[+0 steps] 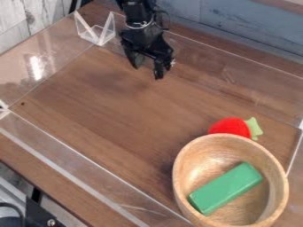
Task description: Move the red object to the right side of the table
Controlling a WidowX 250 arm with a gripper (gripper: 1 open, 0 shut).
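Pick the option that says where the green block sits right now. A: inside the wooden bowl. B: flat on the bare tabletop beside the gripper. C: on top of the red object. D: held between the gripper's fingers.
A: the green block lies inside the wooden bowl, with the red object just outside the bowl's far rim and the open gripper empty at the far end of the table.

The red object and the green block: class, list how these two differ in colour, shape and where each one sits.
Colour: the red object is bright red with a small yellow-green tip; the green block is plain green.
Shape: the red object is round, the green block long and flat-sided.
Place: the green block lies inside the wooden bowl; the red object sits on the table just behind the bowl's rim.
Both are near the right end.
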